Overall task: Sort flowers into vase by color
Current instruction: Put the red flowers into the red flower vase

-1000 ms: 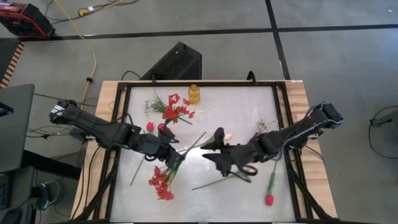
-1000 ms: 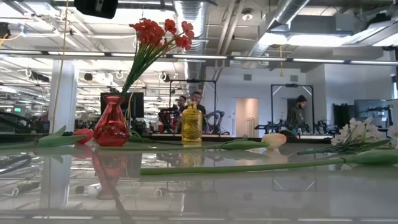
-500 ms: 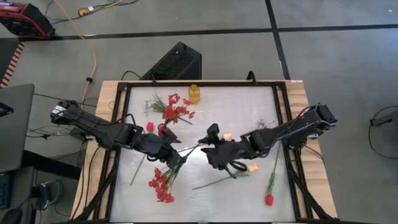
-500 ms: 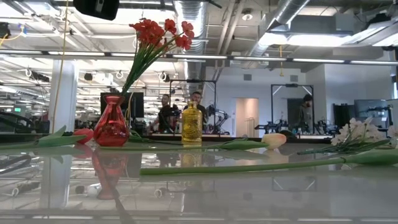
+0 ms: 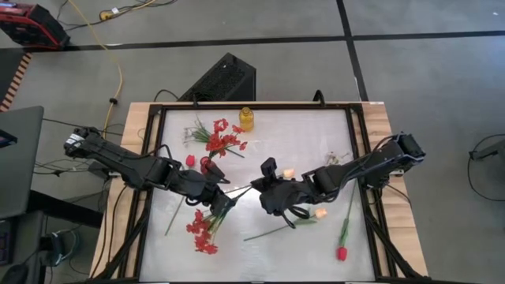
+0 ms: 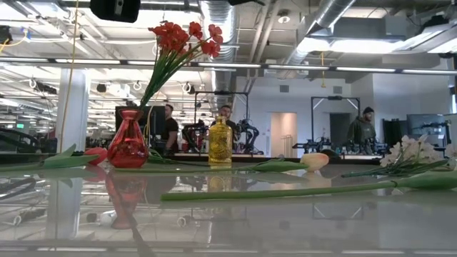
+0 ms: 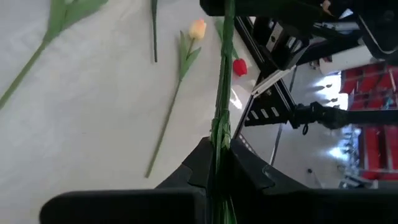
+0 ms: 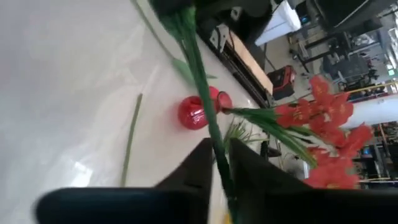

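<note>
A red clustered-blossom spray [image 5: 203,233] on a long green stem is held by both grippers over the table's middle. My left gripper [image 5: 222,199] is shut on the stem close to the blossoms. My right gripper [image 5: 259,189] is shut on it nearer its free end. The spray does not show at table height in the low view. A red vase [image 6: 128,145] holds another red spray [image 6: 182,36] by its stems. A yellow vase [image 5: 246,119] stands near the far edge. Cream tulips [image 5: 319,212], red tulips [image 5: 342,253] and a white spray [image 5: 336,159] lie flat on the table. My left gripper pinches the stem [image 7: 221,124] between its two fingers, toward the blossom end. It comes slanting from the table's left, and the fingers point across the stem. My right gripper pinches the same stem [image 8: 208,118] between its two fingers, toward the free end, coming from the table's right. The stem runs straight between the two grippers.
A second red tulip [image 5: 190,160] lies beside the red vase [image 5: 207,164]. A cream tulip [image 5: 289,173] lies just behind my right gripper. A black frame [image 5: 359,126] rims the table. People stand in the room beyond the far edge.
My right gripper has been closing on the free end of the stem that my left gripper holds. In doing so it has uncovered a cream tulip lying on the table. The red blossoms have barely shifted.
</note>
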`<action>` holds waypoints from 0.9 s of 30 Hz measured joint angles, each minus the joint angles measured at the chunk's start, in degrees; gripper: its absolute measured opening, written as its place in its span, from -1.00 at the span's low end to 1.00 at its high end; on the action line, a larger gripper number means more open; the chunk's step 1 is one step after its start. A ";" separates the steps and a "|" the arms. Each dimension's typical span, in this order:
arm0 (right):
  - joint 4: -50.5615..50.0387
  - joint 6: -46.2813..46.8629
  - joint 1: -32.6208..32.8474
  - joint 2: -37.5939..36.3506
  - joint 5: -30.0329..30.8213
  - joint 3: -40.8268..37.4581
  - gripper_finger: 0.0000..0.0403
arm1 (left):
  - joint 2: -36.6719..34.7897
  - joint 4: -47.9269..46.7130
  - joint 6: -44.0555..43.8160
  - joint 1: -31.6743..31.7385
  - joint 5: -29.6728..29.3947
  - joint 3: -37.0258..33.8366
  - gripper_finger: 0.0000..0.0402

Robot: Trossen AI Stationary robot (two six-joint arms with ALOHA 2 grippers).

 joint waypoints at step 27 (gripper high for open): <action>-7.64 27.07 -8.13 -15.45 -39.09 -0.11 -0.85 | -15.43 12.41 53.65 1.16 -24.75 0.11 -0.03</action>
